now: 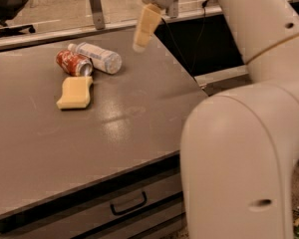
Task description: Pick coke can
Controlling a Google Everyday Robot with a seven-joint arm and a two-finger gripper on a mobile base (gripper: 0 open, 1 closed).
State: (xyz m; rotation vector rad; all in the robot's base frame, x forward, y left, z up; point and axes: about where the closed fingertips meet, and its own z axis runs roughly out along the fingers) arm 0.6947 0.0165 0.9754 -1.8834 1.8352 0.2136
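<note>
Coke can (74,62): on its side on desk (139,113), tight beside white bottle (97,57), at bottle's left.
Sponge (75,92): flat, front-left of bottle.
Claw (139,43): above desk, right of bottle, apart; wide/narrow can't tell.

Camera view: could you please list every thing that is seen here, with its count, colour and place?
coke can: one, red with white markings, lying on its side on the far left part of the table.
bottle: one, white with pale label, lying on its side just behind and right of the can.
sponge: one, yellow, flat on the table just in front of the can.
table: one, grey, with a drawer and dark handle at its front.
office chair: one, black, far left on the floor behind.
arm: one, white, fills the right side.
gripper: one, tan, above the table's far edge, right of the bottle, apart from all three things.
</note>
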